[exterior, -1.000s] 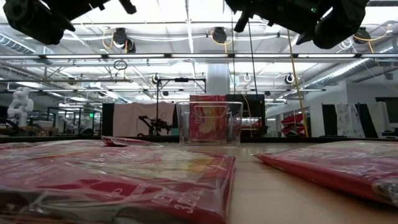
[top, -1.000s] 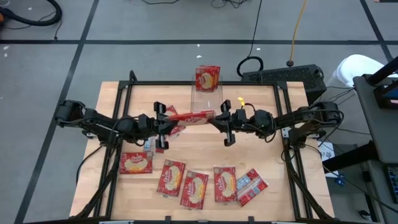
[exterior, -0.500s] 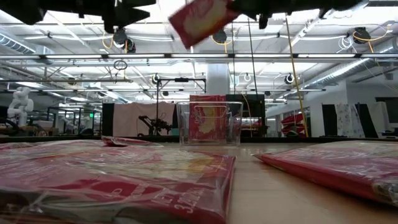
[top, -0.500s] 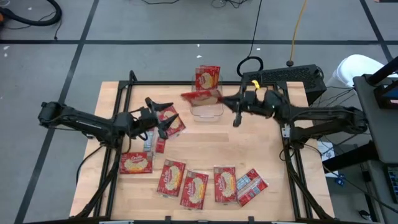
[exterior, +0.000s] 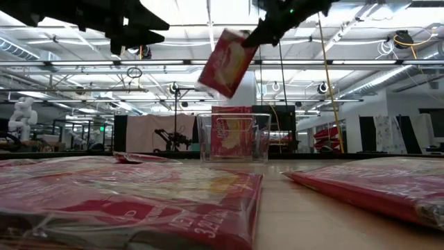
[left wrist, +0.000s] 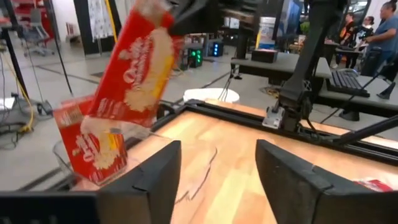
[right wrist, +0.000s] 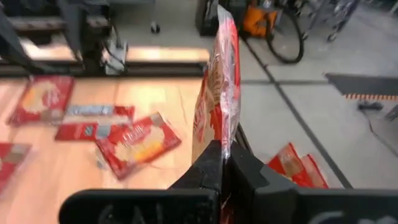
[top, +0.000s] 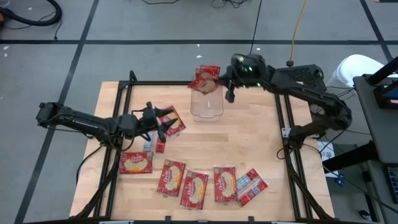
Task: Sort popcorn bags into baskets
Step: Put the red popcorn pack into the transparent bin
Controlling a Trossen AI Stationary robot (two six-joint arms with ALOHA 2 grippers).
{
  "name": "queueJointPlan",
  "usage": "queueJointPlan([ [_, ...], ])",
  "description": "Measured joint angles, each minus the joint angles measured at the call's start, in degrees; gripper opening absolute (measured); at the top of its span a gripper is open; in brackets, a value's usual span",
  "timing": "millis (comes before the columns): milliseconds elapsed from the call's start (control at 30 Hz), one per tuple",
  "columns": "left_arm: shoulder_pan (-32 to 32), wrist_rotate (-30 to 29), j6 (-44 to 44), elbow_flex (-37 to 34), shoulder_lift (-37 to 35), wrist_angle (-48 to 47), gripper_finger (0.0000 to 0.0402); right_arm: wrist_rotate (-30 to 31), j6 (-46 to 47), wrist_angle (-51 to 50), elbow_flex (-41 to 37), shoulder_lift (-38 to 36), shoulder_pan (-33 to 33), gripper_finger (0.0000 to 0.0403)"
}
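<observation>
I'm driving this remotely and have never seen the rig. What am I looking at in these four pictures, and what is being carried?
Two dark robot arms work at a wooden table. One picture looks straight down, one looks level across the tabletop, and two come from cameras on the arms' wrists. The right pincer is shut on a red popcorn bag, holding it tilted above the clear plastic basket at the table's far edge. The left pincer is open and empty, over loose bags lying flat on the wood. One more bag shows through the basket in the level view; whether it stands inside or behind it, I cannot tell.
</observation>
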Motion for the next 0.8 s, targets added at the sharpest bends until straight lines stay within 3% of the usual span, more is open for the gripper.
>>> queueJointPlan([
  [400, -1.21, 0.43, -1.78, 0.0, 0.0, -3.02, 0.0144, -2.11, -14.49, -15.39, 13.54, 16.18, -8.49, 0.0],
  [800, -1.01, 0.46, -1.11, 0.0, 0.0, -2.98, 0.0136, -2.22, -22.61, -15.14, 13.79, 21.14, -10.44, 0.0],
])
